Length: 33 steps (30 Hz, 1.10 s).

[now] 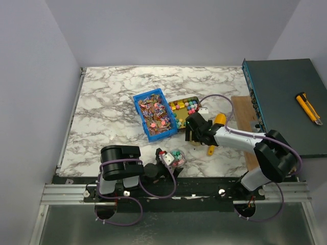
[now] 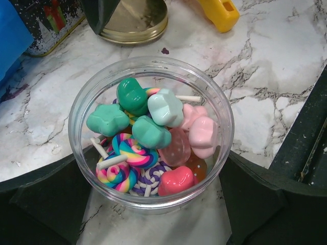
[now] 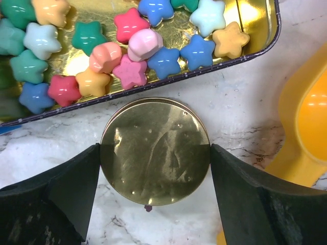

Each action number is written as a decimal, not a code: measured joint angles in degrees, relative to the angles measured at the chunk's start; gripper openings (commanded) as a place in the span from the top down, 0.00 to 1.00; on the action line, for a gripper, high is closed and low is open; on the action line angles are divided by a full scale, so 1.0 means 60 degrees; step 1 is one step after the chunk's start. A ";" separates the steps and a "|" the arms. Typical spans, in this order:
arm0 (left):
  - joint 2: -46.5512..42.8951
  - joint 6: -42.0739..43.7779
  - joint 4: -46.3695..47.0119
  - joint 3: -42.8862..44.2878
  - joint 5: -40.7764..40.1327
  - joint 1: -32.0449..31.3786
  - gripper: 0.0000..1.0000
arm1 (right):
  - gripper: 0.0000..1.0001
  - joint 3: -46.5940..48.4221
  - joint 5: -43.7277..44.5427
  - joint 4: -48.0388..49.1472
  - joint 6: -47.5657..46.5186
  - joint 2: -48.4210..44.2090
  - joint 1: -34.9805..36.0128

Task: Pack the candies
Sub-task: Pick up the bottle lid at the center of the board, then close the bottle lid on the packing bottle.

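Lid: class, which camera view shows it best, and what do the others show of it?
Right wrist. The lid lies whole and centred there, its rim met by the right tool's fingers. Left wrist shows only part of the lid at the top edge, partly behind that tool's finger. In the top view the right tool covers it.

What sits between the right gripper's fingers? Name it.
The gold lid fills the gap of the right gripper; right wrist view shows it.
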 measured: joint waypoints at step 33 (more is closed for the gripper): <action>-0.0561 -0.0324 -0.0029 -0.0561 0.0160 -0.0029 0.01 | 0.39 0.0579 -0.1920 -0.2557 -0.0251 -0.3450 0.2594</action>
